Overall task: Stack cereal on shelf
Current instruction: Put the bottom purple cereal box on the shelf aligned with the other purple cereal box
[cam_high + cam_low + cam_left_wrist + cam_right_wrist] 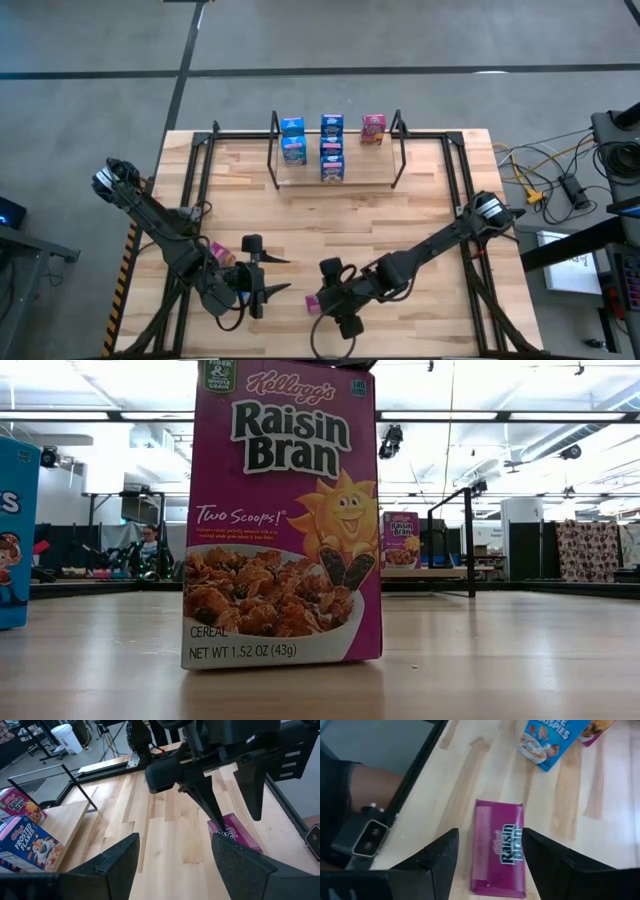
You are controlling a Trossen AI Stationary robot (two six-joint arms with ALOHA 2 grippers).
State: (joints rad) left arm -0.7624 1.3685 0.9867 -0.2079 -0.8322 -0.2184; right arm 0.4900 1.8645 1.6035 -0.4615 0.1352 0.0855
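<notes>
Two grippers sit near the front of the table, both with fingers spread and nothing held. Left to right in the high view: left gripper hangs front-left, jaws apart, beside a pink box and a blue one next to it by the left wrist; whether it touches either, can't tell. Right gripper is front-centre, hanging straight over a Raisin Bran box standing upright; the right wrist view shows its fingers spread either side of that box, above it, not yet gripping. Left wrist view shows the same upright box just under the right arm's fingertips. Shelf is at the back centre, well apart from both grippers. It already carries boxes: blue ones in the left column, blue ones in the middle, one pink box at the right; exact count per tier hard to tell from above. Low view is mostly filled by an upright Raisin Bran box close to the camera, blue box at its left. Step in hand, as I judge: right arm lining up a pick on the upright pink box. Next move calls for lowering, closing across the box's narrow width, lifting, then carrying to the shelf's right column. Risk: box slides instead of lifting.
</notes>
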